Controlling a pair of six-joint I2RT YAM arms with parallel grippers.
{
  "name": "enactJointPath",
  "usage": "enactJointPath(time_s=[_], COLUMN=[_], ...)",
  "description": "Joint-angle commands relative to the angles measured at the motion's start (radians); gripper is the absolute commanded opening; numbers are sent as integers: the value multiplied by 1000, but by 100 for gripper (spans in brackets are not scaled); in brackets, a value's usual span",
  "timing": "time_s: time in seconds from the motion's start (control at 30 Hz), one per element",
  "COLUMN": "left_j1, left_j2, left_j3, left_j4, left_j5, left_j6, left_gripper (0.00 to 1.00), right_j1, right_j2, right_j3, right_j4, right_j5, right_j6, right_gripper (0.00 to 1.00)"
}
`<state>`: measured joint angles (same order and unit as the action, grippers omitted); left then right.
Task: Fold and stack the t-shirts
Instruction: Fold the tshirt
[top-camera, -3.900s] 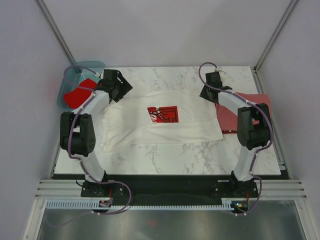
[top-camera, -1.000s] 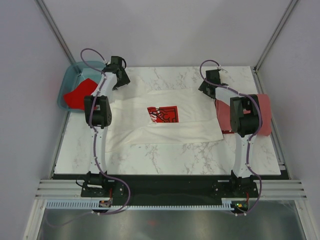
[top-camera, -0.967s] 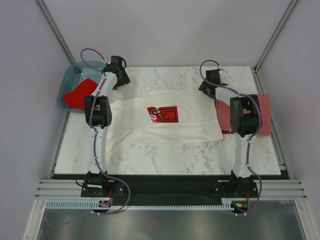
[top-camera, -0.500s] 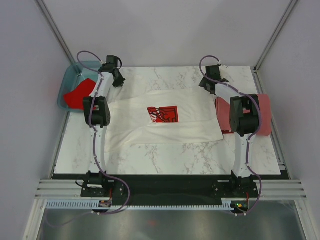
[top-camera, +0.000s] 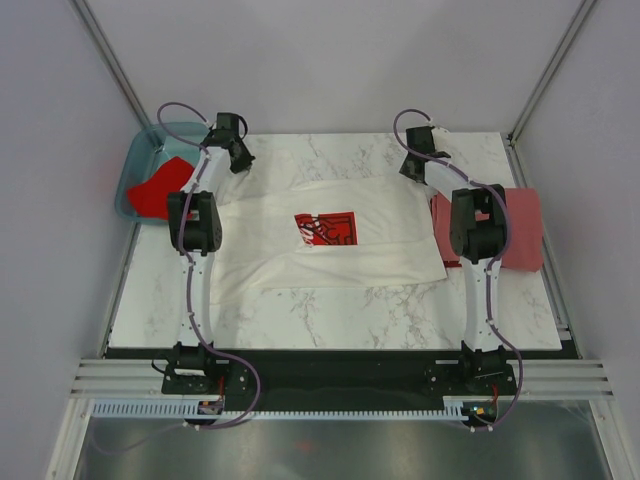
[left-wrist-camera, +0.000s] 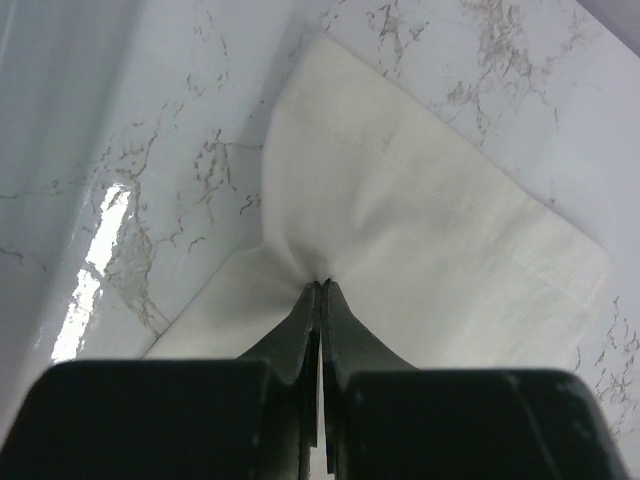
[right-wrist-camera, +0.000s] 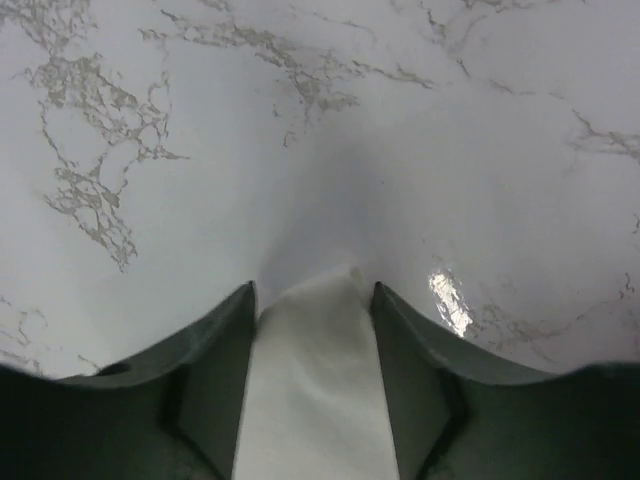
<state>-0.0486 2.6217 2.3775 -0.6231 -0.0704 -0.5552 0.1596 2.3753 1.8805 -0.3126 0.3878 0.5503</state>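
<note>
A white t-shirt with a red-and-black chest print lies spread flat mid-table. My left gripper is at its far left corner. In the left wrist view that gripper is shut on a pinched fold of the white cloth. My right gripper is at the shirt's far right corner. In the right wrist view it stands open, with a tongue of white cloth between its fingers. A dull brick-red t-shirt lies folded at the right edge. A bright red t-shirt sits in the tub.
The translucent teal tub stands off the table's far left corner, close to my left arm. Grey enclosure walls and metal posts rise behind and beside the marble table. Bare marble lies ahead of the right gripper.
My left gripper has closed on the white cloth. The right gripper's jaws have widened slightly around the other corner. Both grippers have shifted slightly toward the far edge.
</note>
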Motion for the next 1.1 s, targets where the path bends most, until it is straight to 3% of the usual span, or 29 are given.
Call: enactJointPath(time_s=[0.0, 0.3, 0.37, 0.4, 0.43, 0.5, 0.53, 0.6, 0.63, 0.8, 1.07], left_j1=[-16, -27, -27, -27, -27, -27, -27, -27, -27, -25, 4], left_j2=[-78, -140, -147, -153, -158, -157, -151, -146, -140, -85, 12], left_j3=[-37, -80, -87, -92, -96, -101, -101, -103, -101, -43, 0], left_j4=[36, 75, 74, 74, 74, 74, 71, 63, 54, 11, -17], left_j5=[29, 3, -14, -40, -52, -66, -69, -92, -98, -97, -37], left_j6=[14, 21, 26, 28, 28, 40, 43, 40, 38, 51, -14], left_gripper=[2, 2, 5, 16, 50, 70, 86, 89, 98, 98, 74], right_j1=[-5, -5, -3, -5, -5, -3, -3, -6, -8, -8, -9], right_j2=[22, 9, 7, 7, 5, 5, 4, 2, 2, 1, -4], right_j3=[43, 32, 28, 26, 25, 22, 22, 19, 17, 11, -3], right_j4=[-33, -31, -31, -31, -31, -31, -31, -31, -31, -29, -23], right_j5=[2, 10, 10, 11, 10, 10, 11, 11, 8, -1, -9], right_j6=[-6, -1, 0, 2, 3, 5, 7, 10, 11, 17, 23], right_gripper=[50, 12, 8, 7, 7, 6, 6, 8, 8, 8, 8])
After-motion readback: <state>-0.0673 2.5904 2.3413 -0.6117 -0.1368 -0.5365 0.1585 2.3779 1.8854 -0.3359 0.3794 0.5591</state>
